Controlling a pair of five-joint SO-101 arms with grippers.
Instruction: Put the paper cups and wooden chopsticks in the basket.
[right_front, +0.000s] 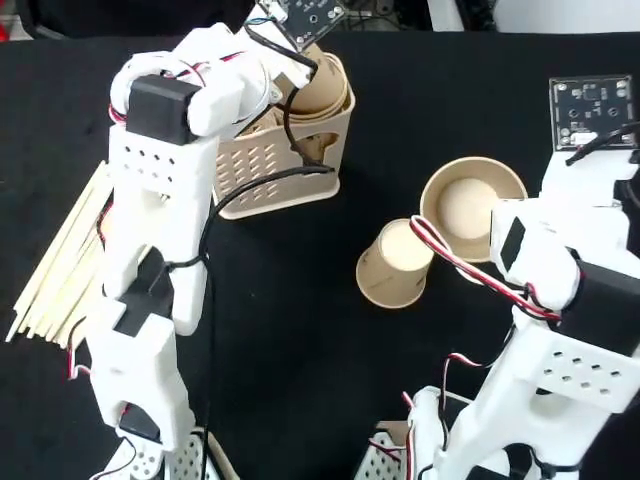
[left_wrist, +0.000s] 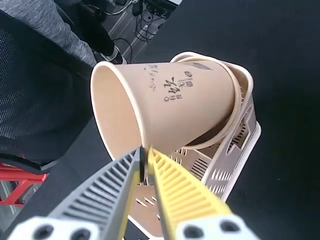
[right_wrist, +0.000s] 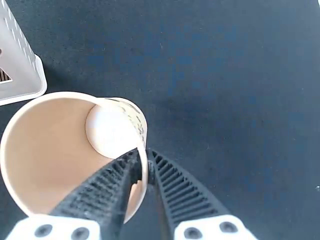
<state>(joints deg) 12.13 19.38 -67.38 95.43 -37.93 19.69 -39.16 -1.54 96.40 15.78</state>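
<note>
Left gripper (left_wrist: 145, 152) pinches dark-printed paper cup (left_wrist: 170, 115) — at basket (left_wrist: 246, 134).

We see a black table (right_front: 300, 340) spreading under everything, its dark surface matte and plain. Past its far edge, from the left wrist view, we make out a tangle of dark cables (left_wrist: 136, 12) lying on a grey floor. Nearer that side stands a black mesh panel (left_wrist: 30, 105), and below it we catch some red bars (left_wrist: 19, 193).

Chopsticks (right_front: 55, 264) partly behind left arm (right_front: 160, 200)
</note>
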